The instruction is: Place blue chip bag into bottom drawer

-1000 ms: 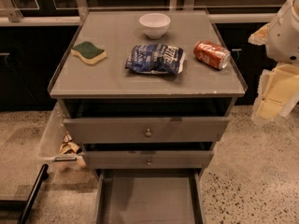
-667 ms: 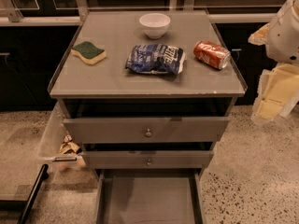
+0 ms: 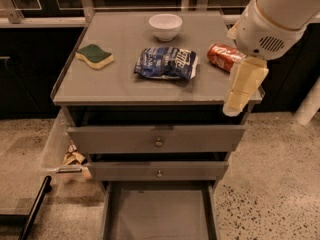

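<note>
Nearest us, the bottom drawer (image 3: pixel 160 214) stands pulled out, with nothing visible in its tray. Above it, the gripper (image 3: pixel 244 86) hangs at the right front corner of the cabinet top (image 3: pixel 125 84), well apart from the bag; it is open. Farther back, the blue chip bag (image 3: pixel 166 63) lies flat on that top, between the sponge (image 3: pixel 94 56) and the red soda can (image 3: pixel 224 55). We judge the drawer ready, with grasp, transfer and release still to do.

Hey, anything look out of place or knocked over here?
The red soda can lies on its side on the cabinet top, beside the gripper at the right edge. Left of it, crumpled scraps lie in a clear bin.
</note>
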`<action>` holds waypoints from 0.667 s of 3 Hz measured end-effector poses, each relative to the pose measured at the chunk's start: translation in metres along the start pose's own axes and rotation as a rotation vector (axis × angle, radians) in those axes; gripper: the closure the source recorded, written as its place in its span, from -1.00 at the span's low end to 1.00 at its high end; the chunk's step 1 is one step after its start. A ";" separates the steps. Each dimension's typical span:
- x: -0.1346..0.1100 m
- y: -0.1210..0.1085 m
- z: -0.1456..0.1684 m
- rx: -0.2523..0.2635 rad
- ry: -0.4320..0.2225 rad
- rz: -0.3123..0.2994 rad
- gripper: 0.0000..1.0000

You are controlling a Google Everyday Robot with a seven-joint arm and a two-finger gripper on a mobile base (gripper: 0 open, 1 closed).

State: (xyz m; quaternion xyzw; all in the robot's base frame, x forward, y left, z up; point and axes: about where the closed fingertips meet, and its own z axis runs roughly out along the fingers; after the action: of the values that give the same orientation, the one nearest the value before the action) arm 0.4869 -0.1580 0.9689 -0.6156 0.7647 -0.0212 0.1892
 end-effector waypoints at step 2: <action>-0.054 -0.056 0.055 0.033 -0.164 -0.083 -1.00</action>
State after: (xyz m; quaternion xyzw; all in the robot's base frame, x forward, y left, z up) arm 0.5657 -0.1091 0.9466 -0.6433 0.7200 0.0088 0.2603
